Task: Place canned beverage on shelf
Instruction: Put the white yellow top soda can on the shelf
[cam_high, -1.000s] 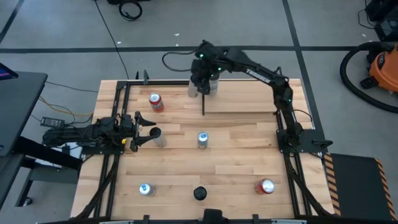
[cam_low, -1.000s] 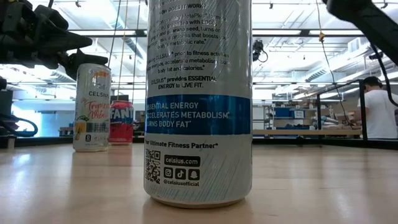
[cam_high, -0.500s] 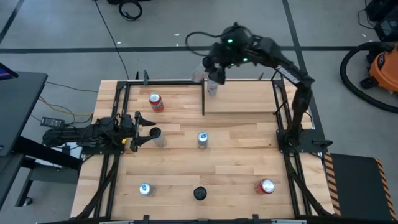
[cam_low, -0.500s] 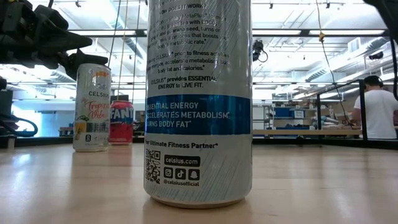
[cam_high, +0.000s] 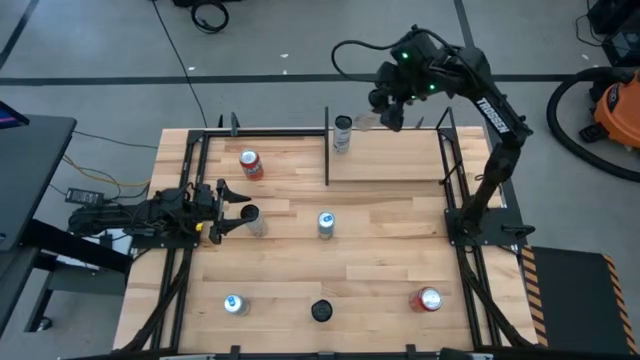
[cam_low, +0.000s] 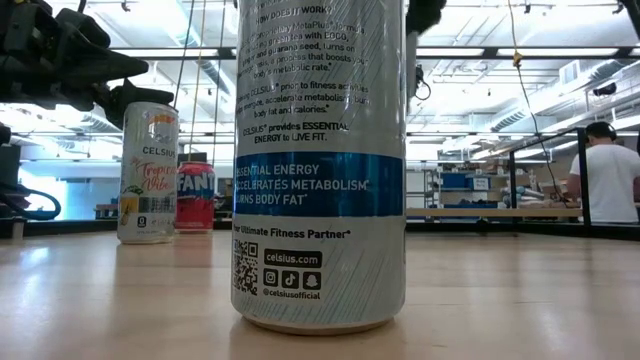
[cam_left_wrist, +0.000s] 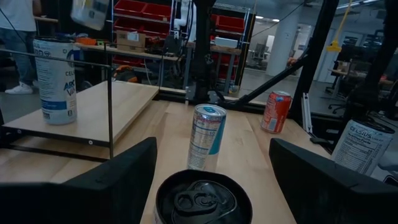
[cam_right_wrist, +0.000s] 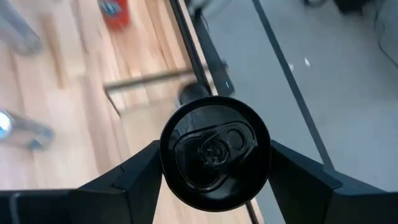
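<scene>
My right gripper (cam_high: 372, 117) is up in the air over the far edge of the shelf (cam_high: 390, 160), shut on a pale can with a black top (cam_right_wrist: 214, 155). That can also shows tilted in the left wrist view (cam_left_wrist: 91, 12). A white and blue can (cam_high: 343, 133) stands upright by its base on the shelf's far left corner (cam_left_wrist: 56, 81). My left gripper (cam_high: 240, 212) waits open at the table's left. Another black-topped can (cam_left_wrist: 202, 199) stands between its fingers, and I cannot tell whether they touch it. My right gripper pinches the pale can between its two fingers, which lie on opposite sides of the can's wall just below the top rim (cam_right_wrist: 166, 163). The fingers slant down from above. The can is lifted clear of shelf and table, tilted, with its black top toward the wrist.
On the tabletop stand a red can at the far left (cam_high: 250, 163), a silver can in the middle (cam_high: 326, 224), a can at the near left (cam_high: 234, 303) and a red can at the near right (cam_high: 428, 299). Thin black rods (cam_high: 327, 155) edge the shelf. A person stands beyond the table (cam_low: 600, 180).
My right gripper has risen and swung toward the table's right along the far edge, away from the shelf's far left corner, carrying the pale can clear. The white and blue can has stayed standing on the shelf.
</scene>
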